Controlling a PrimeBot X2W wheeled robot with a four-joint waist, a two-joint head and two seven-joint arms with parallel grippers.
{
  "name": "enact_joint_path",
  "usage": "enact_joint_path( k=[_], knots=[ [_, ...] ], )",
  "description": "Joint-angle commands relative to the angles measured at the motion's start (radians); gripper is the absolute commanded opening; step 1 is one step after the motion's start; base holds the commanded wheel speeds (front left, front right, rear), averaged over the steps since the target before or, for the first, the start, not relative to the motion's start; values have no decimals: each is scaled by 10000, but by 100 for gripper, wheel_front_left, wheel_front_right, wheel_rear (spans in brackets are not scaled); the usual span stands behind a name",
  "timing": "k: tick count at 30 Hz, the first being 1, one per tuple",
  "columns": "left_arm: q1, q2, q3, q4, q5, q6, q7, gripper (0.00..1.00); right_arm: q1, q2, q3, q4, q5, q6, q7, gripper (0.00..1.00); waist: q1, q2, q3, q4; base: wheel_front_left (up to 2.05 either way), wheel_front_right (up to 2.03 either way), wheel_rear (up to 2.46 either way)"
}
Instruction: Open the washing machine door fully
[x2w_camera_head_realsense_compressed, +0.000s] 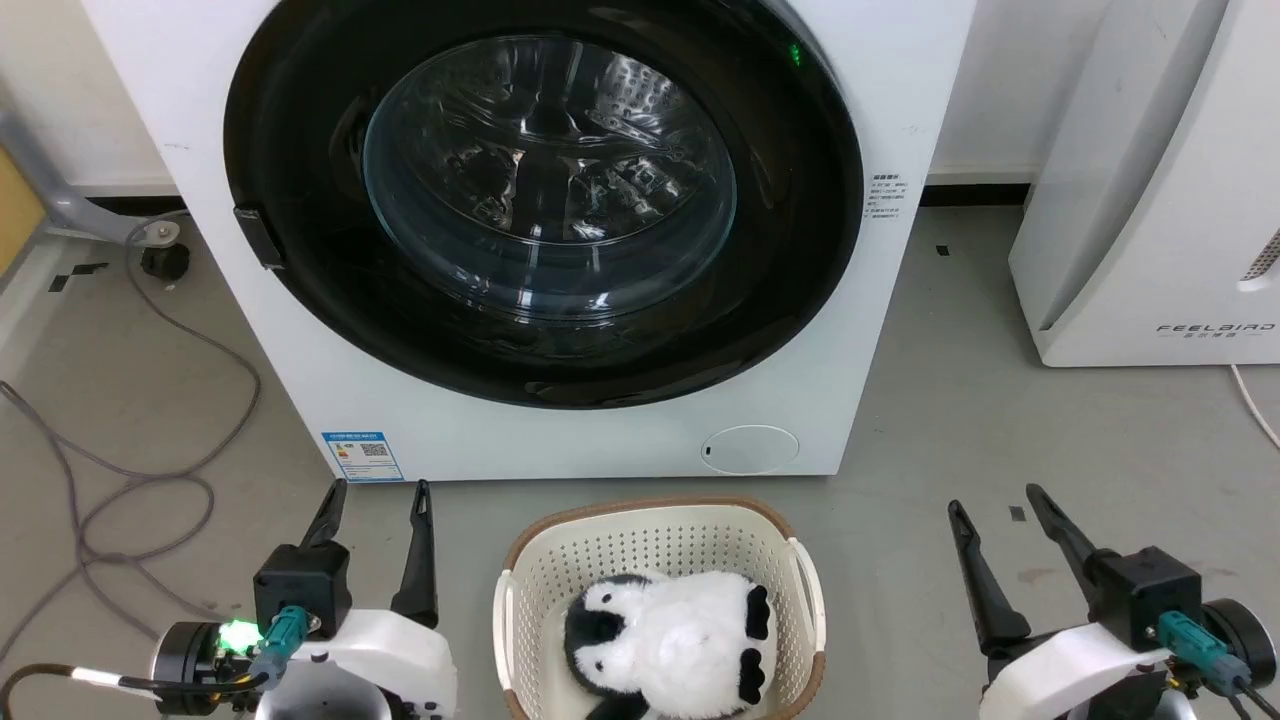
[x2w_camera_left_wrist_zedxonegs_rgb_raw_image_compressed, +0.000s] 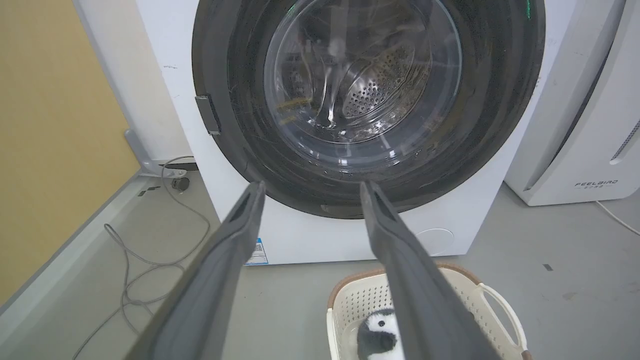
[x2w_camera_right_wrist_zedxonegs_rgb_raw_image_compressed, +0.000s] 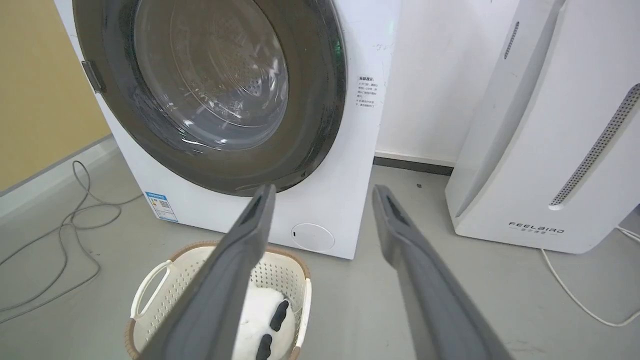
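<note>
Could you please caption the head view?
Left gripper and right gripper open before the shut washing machine door, basket between.

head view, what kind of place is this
Likely a laundry corner, perhaps a test room: a white front-loading washing machine with its round door shut, a laundry basket holding a plush toy before it, a bare grey floor.

Beyond my left hand (x2w_camera_head_realsense_compressed: 381, 487), the top of the washing machine door (x2w_camera_head_realsense_compressed: 548, 190) runs off the head view's upper edge. I can't read the blue label (x2w_camera_head_realsense_compressed: 363, 456) just past that hand, and the plush toy (x2w_camera_head_realsense_compressed: 680, 620) between it and my right hand (x2w_camera_head_realsense_compressed: 996, 498) is clipped below.
</note>
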Motion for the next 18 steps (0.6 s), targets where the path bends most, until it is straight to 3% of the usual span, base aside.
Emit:
enact_joint_path(
  k=[1,18],
  knots=[
    [-22,0,-53,28,-42,80,-122,100,3,0,-60,-70,178,0,-116,100,0,0,7,-1,0,0,0],
    [-60,0,-252,59,-138,306,-456,100,-41,1,-201,-275,1485,1,-450,100,0,0,43,3,0,0,0]
  ],
)
